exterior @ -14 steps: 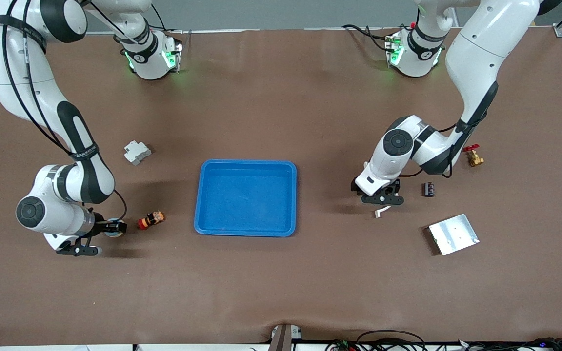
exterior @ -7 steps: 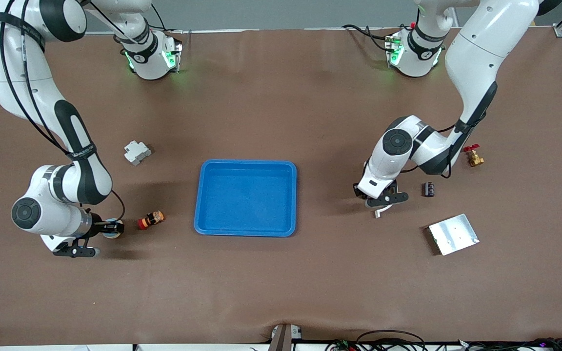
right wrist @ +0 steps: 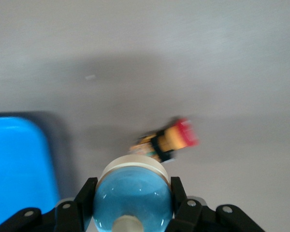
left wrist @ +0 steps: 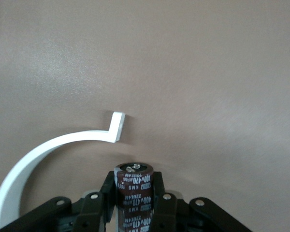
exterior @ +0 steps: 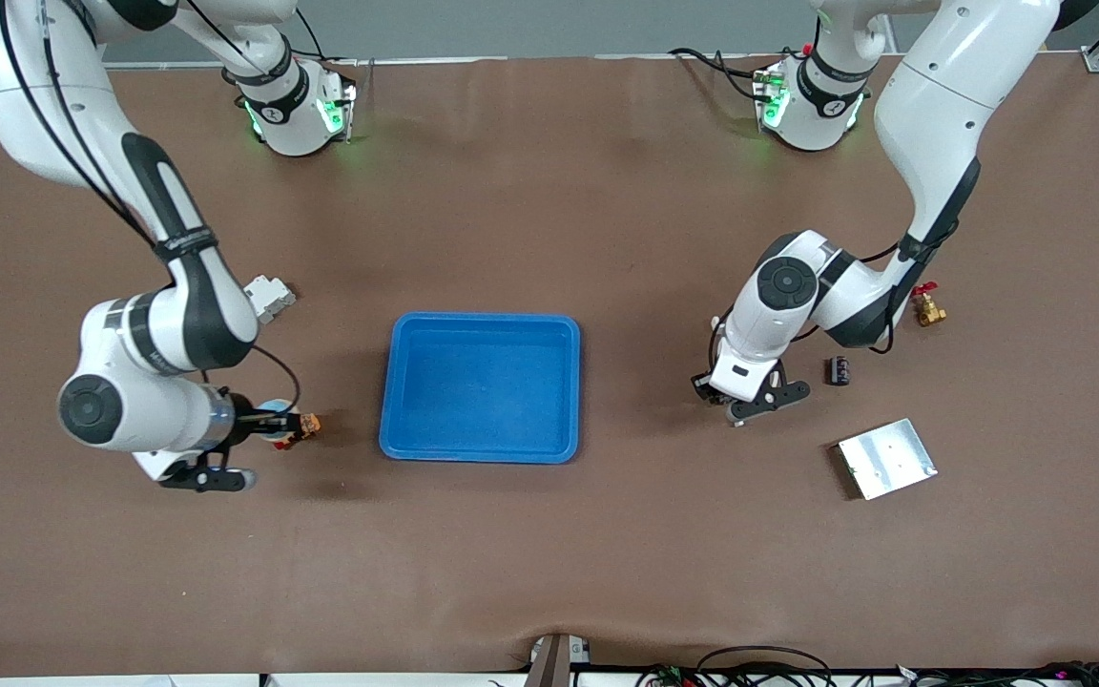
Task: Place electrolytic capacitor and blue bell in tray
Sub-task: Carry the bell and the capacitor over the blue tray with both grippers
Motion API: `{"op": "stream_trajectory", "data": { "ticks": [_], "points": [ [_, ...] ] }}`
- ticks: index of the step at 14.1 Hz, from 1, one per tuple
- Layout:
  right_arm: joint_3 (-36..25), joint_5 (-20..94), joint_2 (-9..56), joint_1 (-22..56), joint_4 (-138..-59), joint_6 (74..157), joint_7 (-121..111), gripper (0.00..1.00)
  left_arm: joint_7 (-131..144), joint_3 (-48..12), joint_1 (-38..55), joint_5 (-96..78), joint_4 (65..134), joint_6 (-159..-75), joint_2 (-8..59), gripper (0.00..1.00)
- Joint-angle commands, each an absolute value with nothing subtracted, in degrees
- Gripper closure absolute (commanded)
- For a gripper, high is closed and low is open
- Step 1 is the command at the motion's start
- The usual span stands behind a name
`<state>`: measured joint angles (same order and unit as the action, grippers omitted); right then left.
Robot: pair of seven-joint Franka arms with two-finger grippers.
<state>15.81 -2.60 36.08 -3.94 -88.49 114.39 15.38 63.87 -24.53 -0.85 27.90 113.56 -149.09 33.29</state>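
The bright-blue tray lies at the table's middle; one corner shows in the right wrist view. My left gripper is toward the left arm's end, just above the table. It is shut on the electrolytic capacitor, a dark brown cylinder with white print held between the jaws. My right gripper is up in the air toward the right arm's end, short of the tray. It is shut on the blue bell, a glossy blue dome on a white rim, also seen from the front.
A red-and-orange push button lies under the bell, also in the right wrist view. A white curved strip lies by my left gripper. A small dark part, a brass valve, a silver plate and a white block lie around.
My right gripper has risen with the blue bell and moved toward the tray, over the push button. My left gripper has turned and shifted slightly, now covering the white strip from the front.
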Motion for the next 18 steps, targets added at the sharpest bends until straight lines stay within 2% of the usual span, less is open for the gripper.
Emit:
{"op": "stream_trajectory", "data": {
  "ticks": [1,4,6,10,13,15,16,18],
  "points": [
    [18.0,-3.0,35.5,0.1,-91.0,115.1,24.8,1.00,68.6,-25.0,0.0,24.4,111.2,-146.9,32.4,1.00],
    [18.2,-3.0,35.5,3.8,-92.4,115.7,28.4,1.00,82.4,-27.1,0.2,16.4,107.8,-145.8,32.6,1.00],
    [18.2,-3.0,35.6,7.8,-94.9,119.2,33.6,1.00,92.6,-27.5,2.7,11.9,104.0,-145.5,32.8,1.00],
    [18.2,-2.9,35.2,9.7,-99.0,121.1,34.2,1.00,109.4,-27.0,7.8,12.1,98.0,-143.9,34.2,1.00],
    [18.2,-2.9,35.2,10.9,-99.6,122.3,36.6,1.00,118.1,-26.5,11.0,12.6,87.3,-134.7,39.2,1.00],
    [18.2,-2.9,35.5,11.0,-100.1,122.4,36.7,1.00,123.4,-22.6,15.7,12.5,81.7,-131.6,41.6,1.00],
    [18.2,-2.9,35.5,11.0,-100.1,122.4,36.9,0.98,126.3,-19.5,18.7,12.0,79.9,-131.4,42.4,1.00],
    [18.2,-2.3,35.8,11.0,-100.1,122.5,38.1,0.71,130.7,-15.7,23.2,11.8,76.1,-131.3,44.8,1.00]
  ]
}}
